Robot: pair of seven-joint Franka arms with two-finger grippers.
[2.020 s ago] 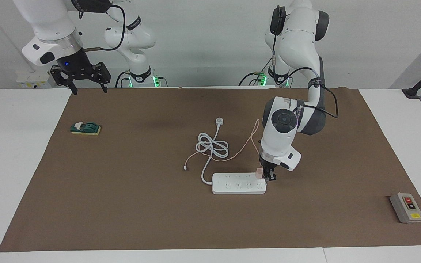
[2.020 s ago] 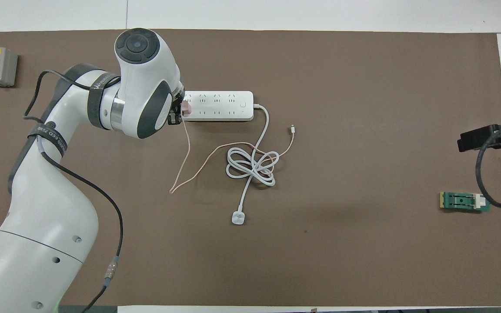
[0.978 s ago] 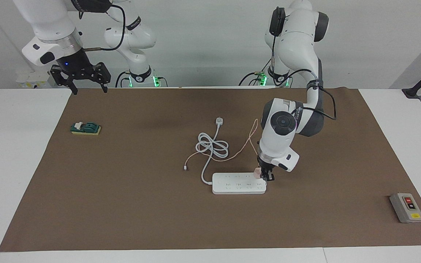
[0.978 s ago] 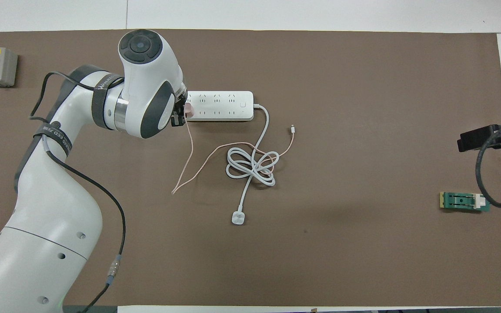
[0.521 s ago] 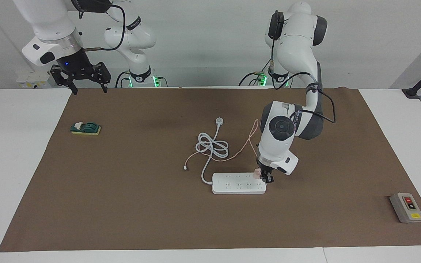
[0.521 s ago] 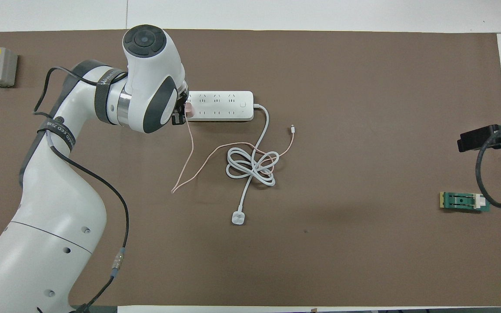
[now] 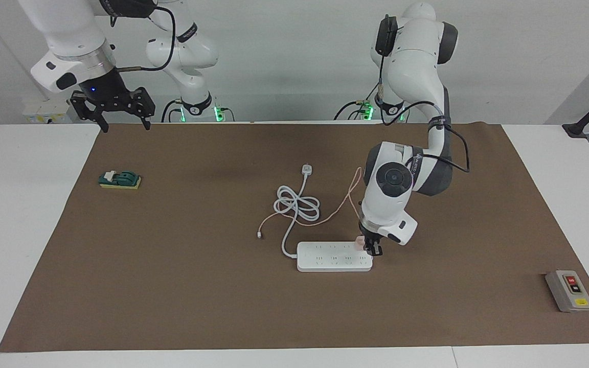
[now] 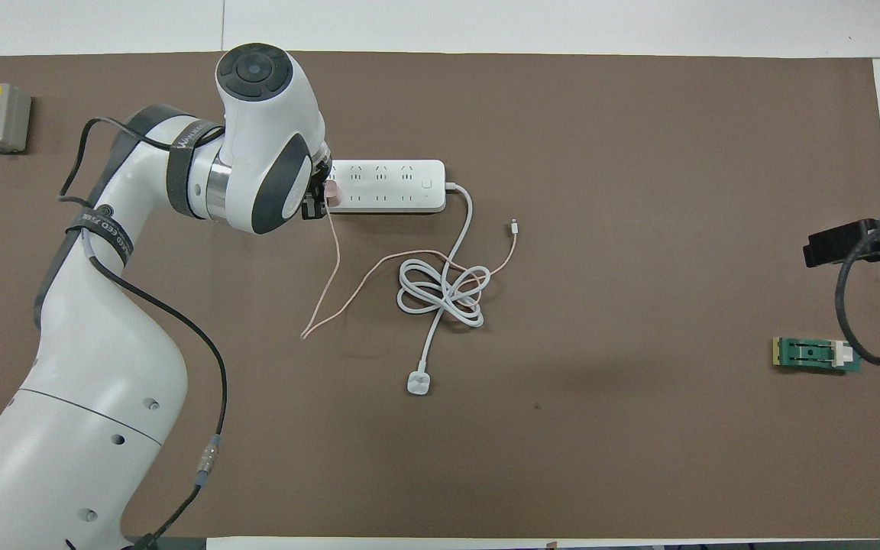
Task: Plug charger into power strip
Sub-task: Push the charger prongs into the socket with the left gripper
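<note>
1. Left gripper pinches charger over power strip, at its end toward the left arm.
2. Keep prongs square, press straight down.
3. Right gripper waits, spread.

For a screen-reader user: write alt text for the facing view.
The left gripper holds the small pale-pink cube charger at one end of the long white power strip on a brown mat. The right gripper hangs open over the mat's corner.

The pale-pink charger sits on the end of the flat white power strip. The strip lies mid-mat. The charger's thin pink cable trails toward the robots.
</note>
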